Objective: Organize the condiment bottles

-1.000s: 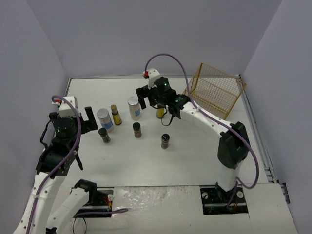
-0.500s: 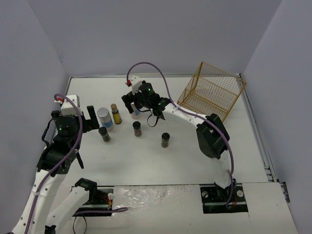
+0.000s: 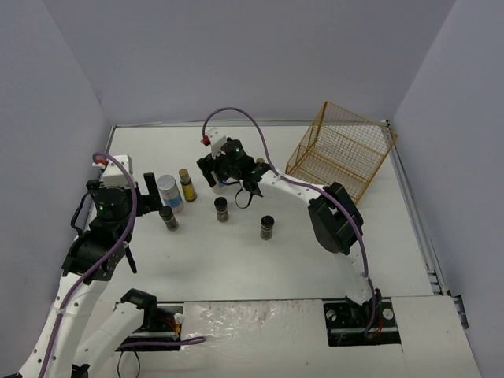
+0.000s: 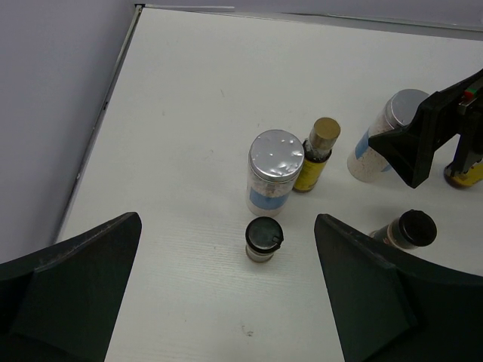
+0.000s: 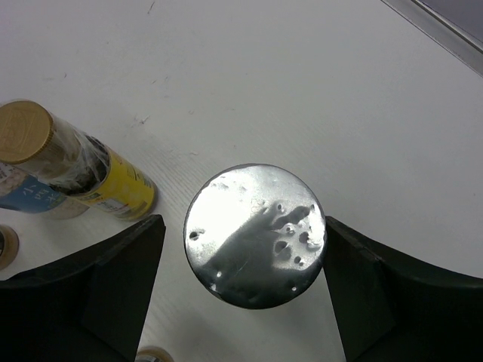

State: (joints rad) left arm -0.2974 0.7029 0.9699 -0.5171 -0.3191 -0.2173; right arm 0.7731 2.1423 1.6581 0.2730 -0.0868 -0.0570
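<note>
My right gripper (image 3: pixel 223 173) is open and straddles a pale silver-lidded jar (image 5: pixel 255 234); its fingers (image 5: pixel 113 294) stand on either side of the lid, with small gaps. The arm mostly hides that jar in the top view. Another silver-lidded jar (image 3: pixel 167 191) and a yellow brown-capped bottle (image 3: pixel 187 184) stand together to the left. Three black-capped jars (image 3: pixel 167 217) (image 3: pixel 222 209) (image 3: pixel 268 227) stand nearer. My left gripper (image 4: pixel 226 302) is open and empty above the table, just short of the leftmost black-capped jar (image 4: pixel 263 237). The second yellow bottle (image 4: pixel 468 175) peeks out behind the right gripper.
A gold wire rack (image 3: pixel 342 153) stands tilted at the back right. Grey walls close the table at the left, back and right. The right arm stretches across the middle of the table towards the jars.
My right gripper has swung left from the yellow bottle to over the pale silver-lidded jar. My left gripper has shifted only slightly.
</note>
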